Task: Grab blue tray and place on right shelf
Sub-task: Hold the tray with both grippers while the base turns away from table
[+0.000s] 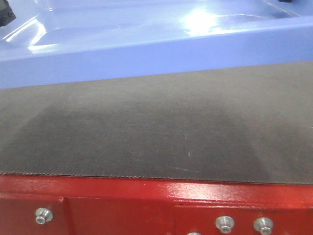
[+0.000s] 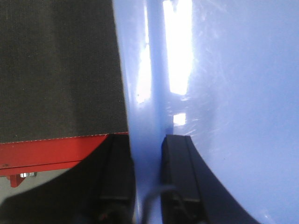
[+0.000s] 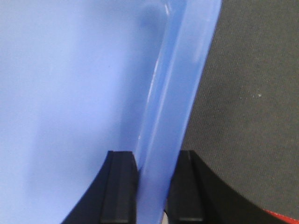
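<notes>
Looks low and forward over the desk (image 1: 156,132) from its red front edge (image 1: 122,193) in the front view, sits tight behind the left hand (image 2: 147,141) and right hand (image 3: 153,156) in the wrist views, each clamped on an opposite rim of the blue tray (image 1: 146,44), shared by all three.

Glossy plastic blue tray (image 1: 146,51) (bright glare), matt coarse black mat (image 1: 156,127), shiny red-painted edge (image 1: 122,193), metal bolts (image 1: 224,223).
</notes>
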